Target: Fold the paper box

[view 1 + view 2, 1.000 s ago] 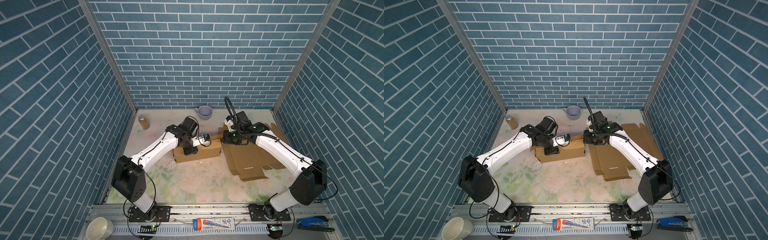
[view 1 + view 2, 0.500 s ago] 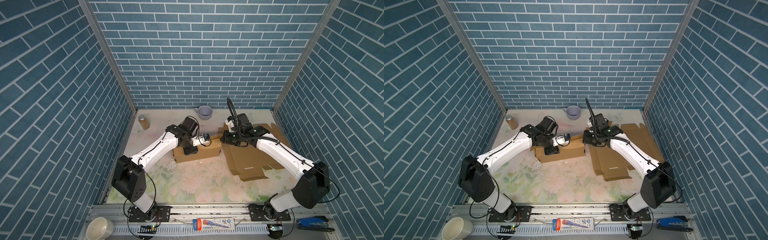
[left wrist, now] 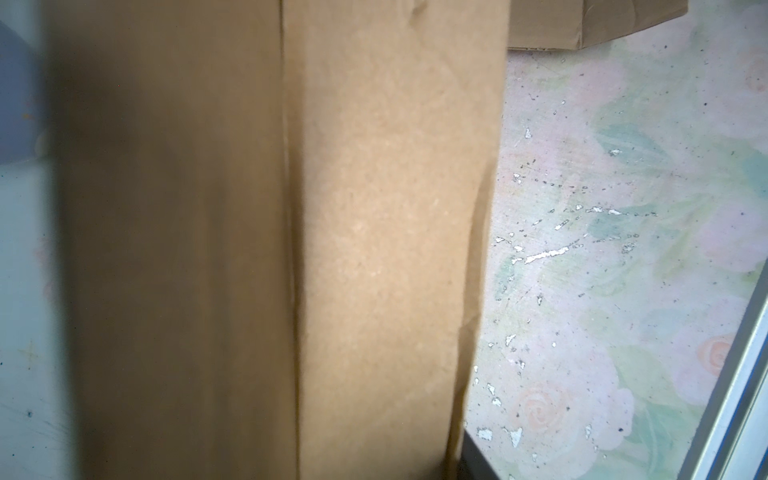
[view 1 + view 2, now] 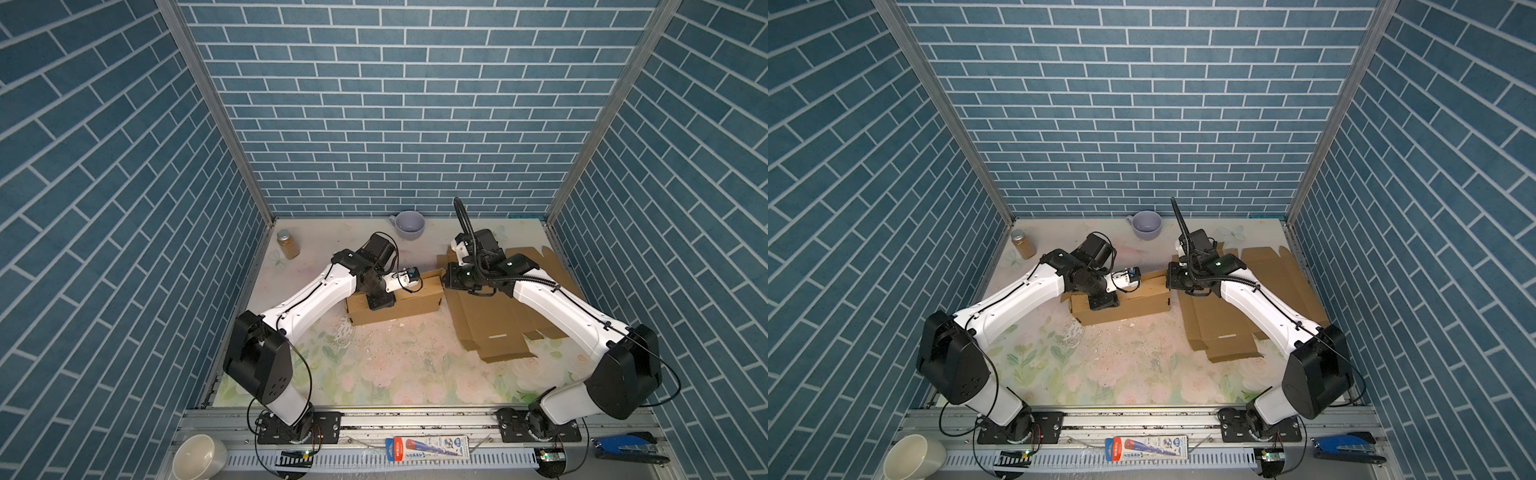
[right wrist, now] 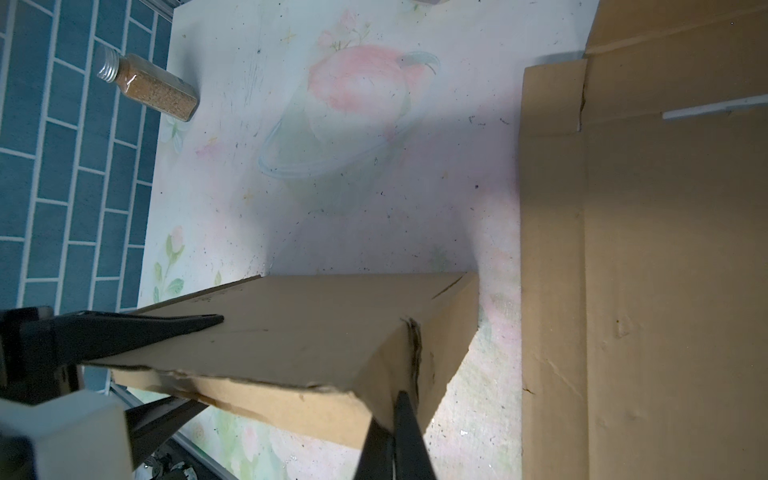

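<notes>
- The paper box [image 4: 399, 301] is seen toward the far half of the desk [image 4: 395, 374], lying as a long, low brown sleeve; flat cardboard sheets [image 4: 498, 320] are spread just beside its right end.
- The left gripper [image 5: 214, 360] is set across the box at a middling width; in the right wrist view one black finger is laid on the upper face and the other is tucked under the near edge; the box appears to be clamped between them.
- The right gripper [image 5: 395, 413] is closed tight with nothing between its tips; the closed tips are pressed against the box's end corner, where the card is frayed.
- In the left wrist view little is made out beyond brown card with one crease running down it; the fingers cannot be judged there.
- Handling, as judged: the box is taken to be light and thin-walled; stiffness is expected along the panels and give at the scored creases; it is likely to be slid across the smooth desk by any sideways push unless it is pinned.
- Ragged edges are visible along the near side and at the end; tearing is to be feared if force is put there.
- Hold is best taken close to a crease or corner, across both walls, as is done on the left; a pinch in mid-panel is likely to buckle the card; the end flap is better nudged with closed tips than gripped.
</notes>
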